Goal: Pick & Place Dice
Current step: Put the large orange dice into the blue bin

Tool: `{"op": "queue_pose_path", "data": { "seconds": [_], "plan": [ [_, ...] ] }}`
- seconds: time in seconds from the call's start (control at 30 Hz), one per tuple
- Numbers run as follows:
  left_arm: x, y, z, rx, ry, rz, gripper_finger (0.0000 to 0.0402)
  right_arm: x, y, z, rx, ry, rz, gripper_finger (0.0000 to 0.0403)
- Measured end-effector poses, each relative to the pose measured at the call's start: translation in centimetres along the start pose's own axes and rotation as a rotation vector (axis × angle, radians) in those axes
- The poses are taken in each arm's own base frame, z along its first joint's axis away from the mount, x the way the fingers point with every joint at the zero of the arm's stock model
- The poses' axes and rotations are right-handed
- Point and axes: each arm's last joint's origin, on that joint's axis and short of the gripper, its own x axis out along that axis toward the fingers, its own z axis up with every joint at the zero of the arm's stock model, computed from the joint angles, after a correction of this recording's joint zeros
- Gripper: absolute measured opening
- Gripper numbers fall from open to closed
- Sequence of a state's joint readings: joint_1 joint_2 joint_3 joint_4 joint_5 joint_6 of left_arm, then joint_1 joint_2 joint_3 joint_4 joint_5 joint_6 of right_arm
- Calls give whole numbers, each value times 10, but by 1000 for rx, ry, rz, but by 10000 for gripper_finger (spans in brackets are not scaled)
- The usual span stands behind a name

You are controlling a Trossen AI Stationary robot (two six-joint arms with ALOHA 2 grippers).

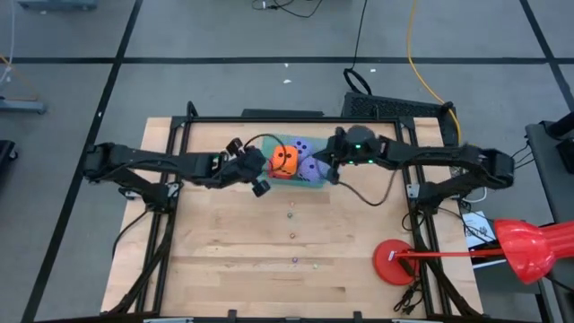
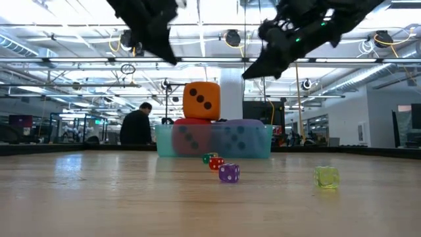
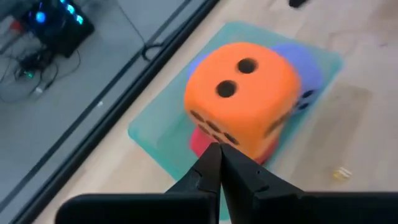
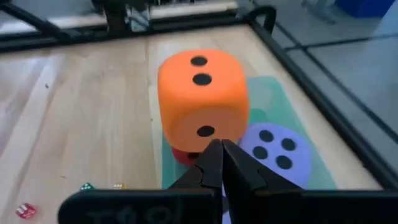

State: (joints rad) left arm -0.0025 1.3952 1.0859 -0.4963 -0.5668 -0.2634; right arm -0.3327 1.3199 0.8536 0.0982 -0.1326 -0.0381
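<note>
While both dark arms hung above the far middle of the pale wooden table (image 1: 233,260), the dice sat together in a shallow, translucent teal tray (image 2: 164,141). The orange die (image 1: 284,161), a soft matte cube with rounded corners and dark sunken pips, rested on top of the red die (image 2: 192,122), of which only an edge showed. Two purple-blue dice (image 1: 309,161) lay just beside them in the same tray. The left gripper (image 3: 219,163) hovered just beside the orange die, its tapered black fingers pressed together and holding nothing. The right gripper (image 4: 217,157) hovered by the tray's other side, fingers likewise closed and empty. Several tiny hard dice (image 2: 228,172), glossy and sharp-cornered, lay scattered on the bare wood nearer the front.
</note>
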Motion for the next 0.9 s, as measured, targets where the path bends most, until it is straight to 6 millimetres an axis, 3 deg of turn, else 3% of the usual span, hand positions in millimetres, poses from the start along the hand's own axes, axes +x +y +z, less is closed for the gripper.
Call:
{"op": "queue_pose_path", "data": {
  "seconds": [0.17,0.37,0.57,0.8,0.9],
  "plan": [
    [-16,-28,2,28,-98,-103,5,-34,3,-8,-6,-60,-11,0],
    [5,-63,-1,88,-159,-149,12,-62,8,-37,16,-140,-12,0],
    [37,-52,-1,56,-115,-85,10,-70,11,-81,56,-218,-6,0],
    [49,-36,3,8,-88,-97,5,-72,15,-117,88,-277,38,0],
    [51,-32,4,1,-87,-91,13,-72,17,-122,76,-299,48,0]
  ]
}}
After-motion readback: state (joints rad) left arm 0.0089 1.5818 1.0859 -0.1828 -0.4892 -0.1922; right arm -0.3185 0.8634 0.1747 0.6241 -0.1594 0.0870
